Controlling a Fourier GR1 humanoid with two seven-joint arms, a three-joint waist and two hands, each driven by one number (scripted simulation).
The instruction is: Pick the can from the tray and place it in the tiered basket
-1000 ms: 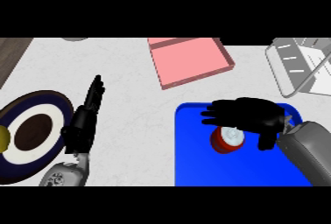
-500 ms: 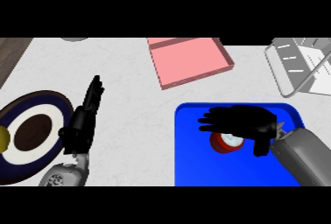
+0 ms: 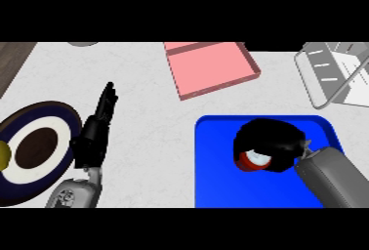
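Right robot hand: fingers, spread a second ago, now curling around the can in the tray; lift is nearing.

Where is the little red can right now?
In the head view, the red can sits on the blue tray at lower right, with the right hand curled over it.
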